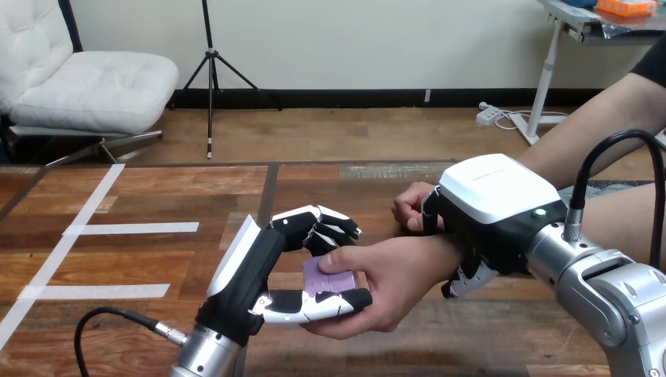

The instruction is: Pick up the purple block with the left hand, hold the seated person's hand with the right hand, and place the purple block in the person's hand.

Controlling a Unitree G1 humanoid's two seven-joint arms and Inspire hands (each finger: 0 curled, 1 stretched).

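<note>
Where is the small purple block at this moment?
Head view, low centre: the small purple block sits between the left hand's curled fingers and thumb, the person's hand touching it from the right.

Left hand (263,263) fingers curled above thumb, right hand (491,192) curled, palm down

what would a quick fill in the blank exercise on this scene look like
1. The small flat block pinched in the robot's left hand is ____ in colour.
2. The robot's right hand is curled round the person's ____.
3. The person's hand lies under the block, with its thumb on ____ of it.
Missing words: purple; wrist; top.
</note>
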